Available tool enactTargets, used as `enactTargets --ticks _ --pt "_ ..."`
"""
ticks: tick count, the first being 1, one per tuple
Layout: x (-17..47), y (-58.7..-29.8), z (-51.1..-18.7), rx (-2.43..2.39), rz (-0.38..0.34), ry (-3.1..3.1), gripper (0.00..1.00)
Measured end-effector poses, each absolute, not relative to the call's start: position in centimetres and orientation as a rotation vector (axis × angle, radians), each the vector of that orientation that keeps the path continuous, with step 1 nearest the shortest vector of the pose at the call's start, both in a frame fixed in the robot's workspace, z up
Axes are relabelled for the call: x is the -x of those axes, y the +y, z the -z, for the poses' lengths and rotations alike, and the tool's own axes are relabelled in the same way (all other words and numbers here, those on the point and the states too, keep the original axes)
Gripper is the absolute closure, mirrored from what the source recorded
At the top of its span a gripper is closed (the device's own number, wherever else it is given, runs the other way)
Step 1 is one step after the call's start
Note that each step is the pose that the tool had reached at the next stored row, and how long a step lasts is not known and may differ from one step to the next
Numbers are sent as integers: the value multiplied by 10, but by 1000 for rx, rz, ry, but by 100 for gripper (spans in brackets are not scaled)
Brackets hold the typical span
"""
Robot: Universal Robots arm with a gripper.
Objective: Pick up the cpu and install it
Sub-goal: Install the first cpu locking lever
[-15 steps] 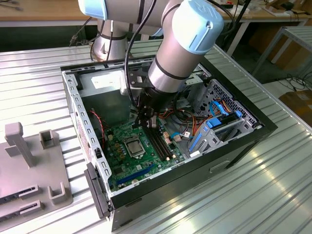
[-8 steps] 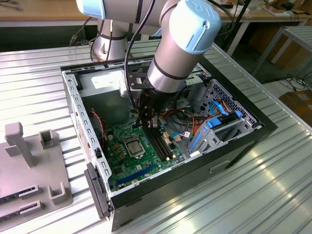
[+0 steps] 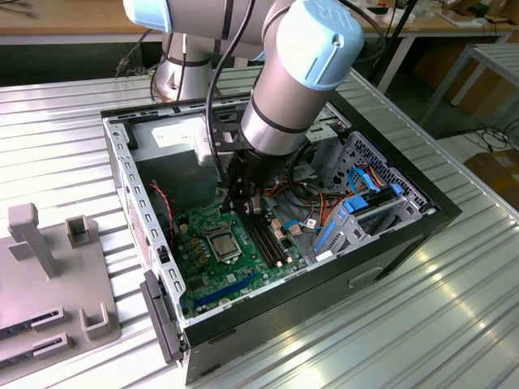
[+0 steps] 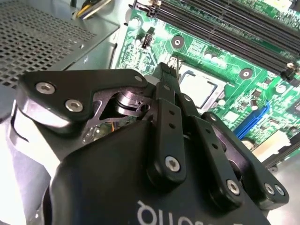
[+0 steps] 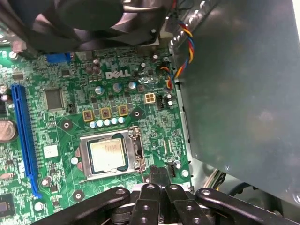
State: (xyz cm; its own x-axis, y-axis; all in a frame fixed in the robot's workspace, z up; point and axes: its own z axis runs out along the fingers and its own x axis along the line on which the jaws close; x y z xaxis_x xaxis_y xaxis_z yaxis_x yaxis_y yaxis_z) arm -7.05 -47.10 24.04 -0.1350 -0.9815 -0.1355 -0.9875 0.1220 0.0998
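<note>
First wrist view: nearest the lens, the pincer (image 5: 159, 174) has its black fingers pressed together with nothing between them, their tips just beside the socket frame (image 5: 110, 156). Inside that frame lies the cpu (image 5: 108, 154) — a thin square chip with a pale silver-tan face, flat and square to the frame's edges. Beyond it spreads the green motherboard (image 5: 117, 108), with a long blue slot (image 5: 24, 140) along one side, then a black fan (image 5: 93, 21) — and the grey case wall (image 5: 239, 84).
</note>
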Motion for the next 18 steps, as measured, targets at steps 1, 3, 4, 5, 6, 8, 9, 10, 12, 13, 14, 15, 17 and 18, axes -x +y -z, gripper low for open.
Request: enactTargets --ticks 1,3,4,5,6,8,9,10,12,13,14,15,17,18 --pt "70 -471 -240 2054 -254 2313 89" --pt "70 -470 -240 2071 -251 2297 89" --pt "70 -470 -240 2077 -250 2291 89" --pt "70 -469 -240 2089 -249 2281 89" --pt "70 -469 -240 2097 -248 2273 89" --pt "71 -469 -240 2115 -248 2258 89" --pt "71 -469 -240 2127 -248 2247 89" --pt "71 -469 -240 2150 -249 2228 89" --pt "70 -469 -240 2178 -250 2203 89" --pt "70 -469 -240 2181 -250 2200 89" --pt "70 -469 -240 2181 -249 2200 89" --pt "70 -469 -240 2181 -249 2199 89" --pt "68 -469 -240 2182 -249 2199 89" --pt "68 -469 -240 2182 -249 2199 89"
